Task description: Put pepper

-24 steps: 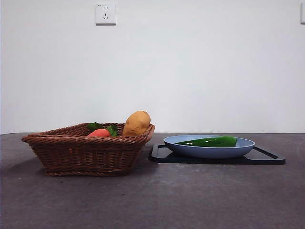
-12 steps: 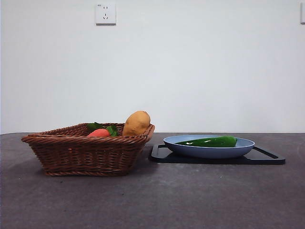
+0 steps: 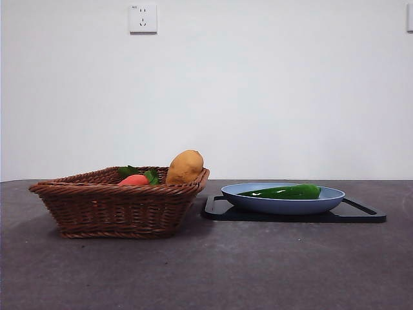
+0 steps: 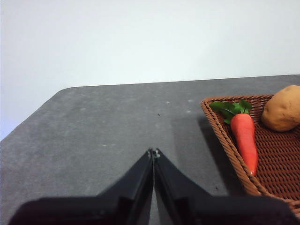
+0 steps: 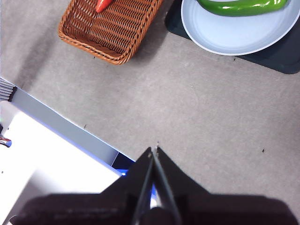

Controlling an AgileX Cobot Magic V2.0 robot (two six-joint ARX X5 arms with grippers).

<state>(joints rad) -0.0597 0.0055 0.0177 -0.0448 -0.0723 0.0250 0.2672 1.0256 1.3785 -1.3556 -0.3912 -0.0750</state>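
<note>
Pepper point(image 3: 284, 191) lies in the blue plate point(image 3: 326, 202) on the black tray point(image 3: 368, 214), lower right of the front view, exactly as a second ago; nothing has shifted, so the placing looks done. Both the left gripper point(image 4: 153, 152) and right gripper point(image 5: 153, 150) have jaws pressed together, holding nothing, well away. No readable writing shows; the wall socket point(image 3: 142, 18) markings are too small.

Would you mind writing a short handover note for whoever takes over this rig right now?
Left claw: shut, holding nothing, over bare table beside the basket.
Right claw: shut, holding nothing, over the table, away from the plate.
Pepper lies in the blue plate on the black tray. Carrot and potato sit in the basket.
Done: pepper appears placed. Left: probably nothing.
</note>
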